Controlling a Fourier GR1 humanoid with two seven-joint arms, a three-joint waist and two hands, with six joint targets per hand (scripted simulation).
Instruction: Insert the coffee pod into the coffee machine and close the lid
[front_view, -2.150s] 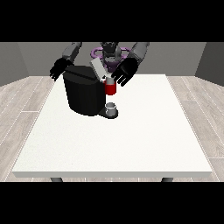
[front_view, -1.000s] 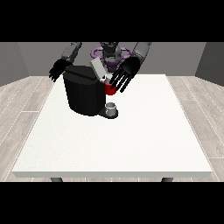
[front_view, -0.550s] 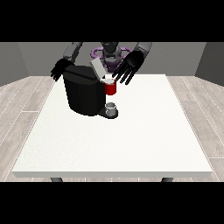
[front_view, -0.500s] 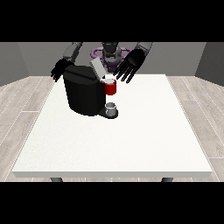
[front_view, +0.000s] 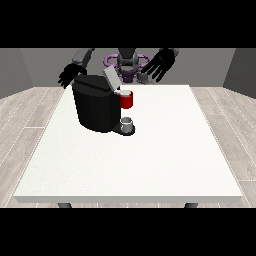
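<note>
A black coffee machine (front_view: 95, 105) stands on the white table (front_view: 150, 155), left of its middle. Its grey lid (front_view: 110, 78) is tilted up at the machine's top right. A red brew head (front_view: 126, 99) juts from the machine's front, and a small grey cup (front_view: 128, 123) sits under it. I cannot make out the coffee pod on its own. The hand at the view's right (front_view: 159, 64) is raised above the table's far edge with fingers spread, holding nothing. The hand at the view's left (front_view: 69, 76) hangs behind the machine's top left, fingers relaxed.
The robot's torso (front_view: 127, 62) stands behind the table's far edge. Bare table surface stretches in front of the machine and to its right, up to the near edge (front_view: 130, 199).
The hand at the view's right has lifted away from the red brew head, moving up and to the right. The lid stays tilted up. The other hand has barely moved.
</note>
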